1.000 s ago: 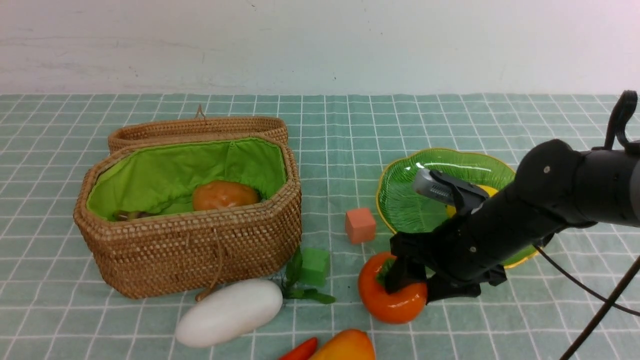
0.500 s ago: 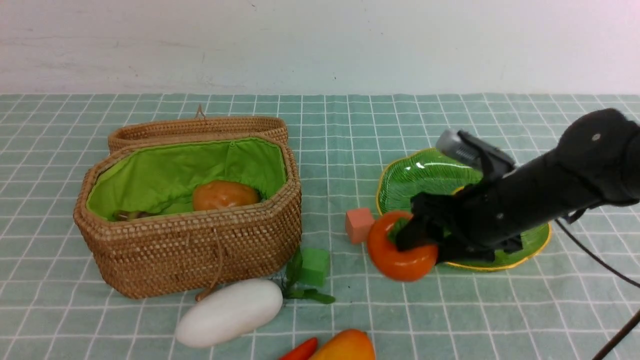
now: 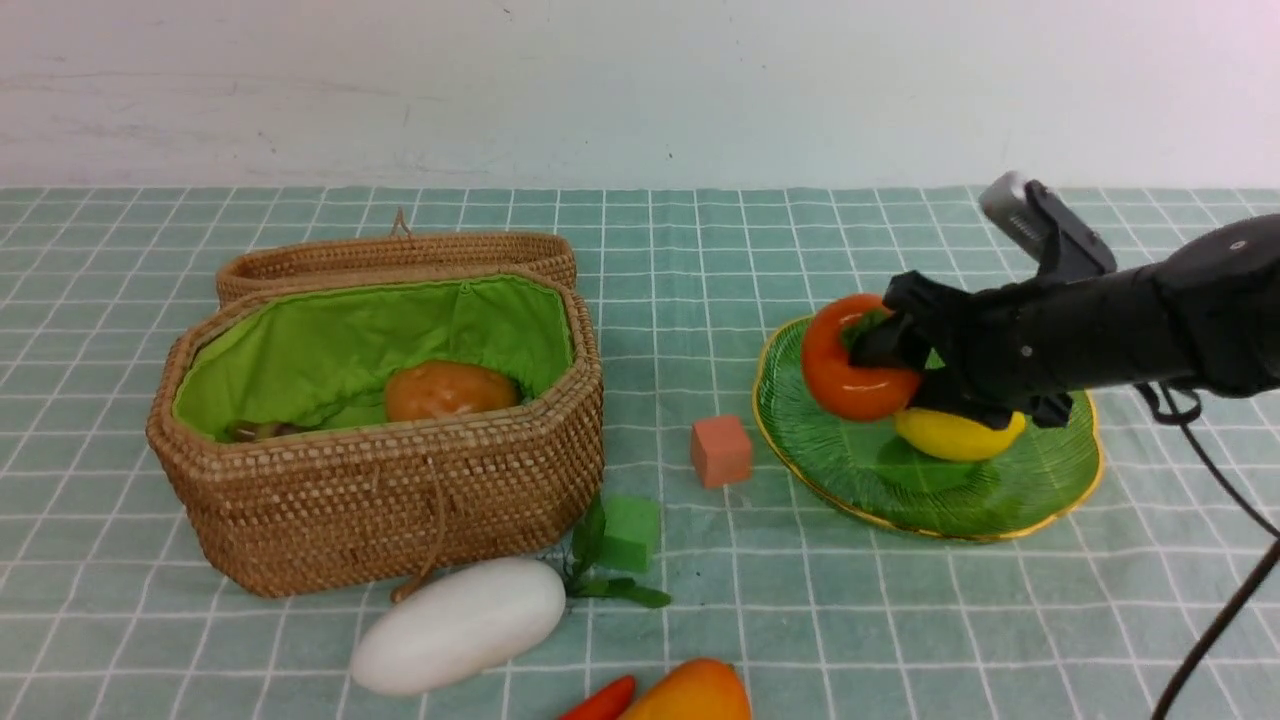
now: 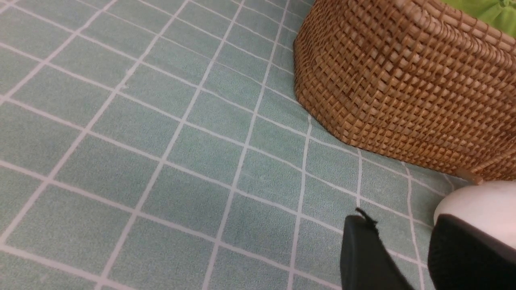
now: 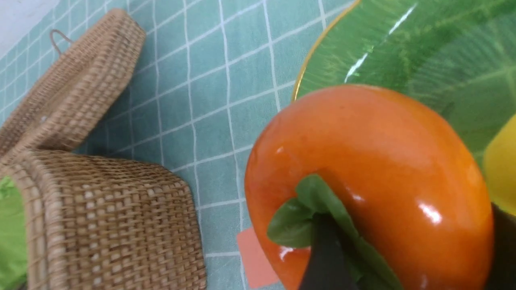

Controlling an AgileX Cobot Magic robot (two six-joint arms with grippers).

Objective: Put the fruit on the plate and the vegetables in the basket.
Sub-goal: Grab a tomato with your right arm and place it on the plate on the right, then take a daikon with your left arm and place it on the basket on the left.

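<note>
Front view: right gripper (image 3: 882,345) clamps the glossy orange persimmon (image 3: 848,378) over the ribbed green glass plate (image 3: 1000,500), where a lemon (image 3: 955,436) lies. Only the left wrist view shows the left gripper (image 4: 403,231): jaws apart, empty, near the woven wicker basket (image 4: 403,80) and smooth white radish (image 4: 477,199).

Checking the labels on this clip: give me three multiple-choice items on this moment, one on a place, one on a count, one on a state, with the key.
1. Where does the lemon lie?
A) on the plate
B) in the basket
C) beside the radish

2. How many small cubes sit on the cloth?
A) one
B) two
C) three

3. What is the right gripper doing?
A) hanging open and empty
B) shut on the persimmon
C) shut on the mango

Key:
1 A, the lemon rests on the green plate.
2 B, a salmon cube and a green cube.
3 B, its fingers clamp the persimmon at the leaf cap, over the plate.
</note>
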